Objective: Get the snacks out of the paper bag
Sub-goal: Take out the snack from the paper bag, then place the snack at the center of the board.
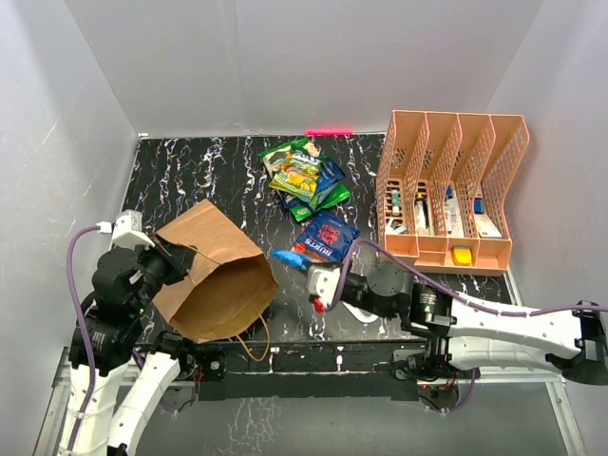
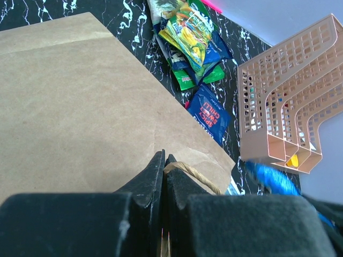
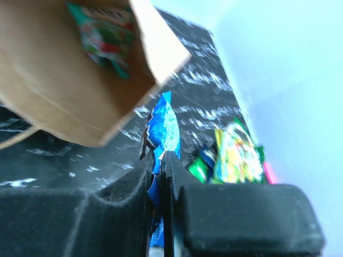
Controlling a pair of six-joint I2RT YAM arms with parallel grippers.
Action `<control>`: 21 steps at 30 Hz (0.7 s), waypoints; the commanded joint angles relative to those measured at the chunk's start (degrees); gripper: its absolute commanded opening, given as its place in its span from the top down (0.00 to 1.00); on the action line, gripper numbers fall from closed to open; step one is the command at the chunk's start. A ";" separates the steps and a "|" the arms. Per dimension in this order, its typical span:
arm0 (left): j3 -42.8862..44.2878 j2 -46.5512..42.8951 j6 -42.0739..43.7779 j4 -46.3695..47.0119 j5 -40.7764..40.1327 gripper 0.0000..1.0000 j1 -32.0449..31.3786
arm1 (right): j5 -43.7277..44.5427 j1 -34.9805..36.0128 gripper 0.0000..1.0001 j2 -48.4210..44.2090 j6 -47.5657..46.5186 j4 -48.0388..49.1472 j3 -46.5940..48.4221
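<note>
I am holding the paper bag (image 1: 214, 275) on its side at 8 o'clock on the table (image 1: 204, 176), my left gripper (image 2: 164, 158) pinching its handle tight. My right gripper (image 3: 162, 158) is clamping a bright blue packet (image 3: 163, 126) just outside the bag's mouth, at its 3 o'clock. A green packet (image 3: 104, 35) is lying inside the bag. Other snacks (image 1: 304, 176) are sitting piled at 12 o'clock, a dark blue packet (image 1: 326, 235) just beside them.

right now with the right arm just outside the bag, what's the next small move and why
Probably carry the blue packet over to the pile of snacks and let go there. The right gripper is shut on it just clear of the paper bag mouth, the left gripper pinches the bag by its handle, and a green-and-red packet lies inside, not yet taken out.
</note>
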 commanded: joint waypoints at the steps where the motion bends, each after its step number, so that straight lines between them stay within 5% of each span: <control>1: -0.08 0.28 0.37 0.29 -0.25 1.00 -0.08 | 10.89 -6.74 0.92 0.91 2.06 7.76 -0.96; 12: 0.90 -0.38 -0.22 -0.96 -0.43 1.00 -0.07 | -8.25 -36.47 0.92 18.06 18.13 22.56 -0.86; 21: -0.64 -0.98 0.11 -1.56 -0.41 1.00 -0.06 | -25.13 -45.96 0.92 34.27 33.03 34.72 2.19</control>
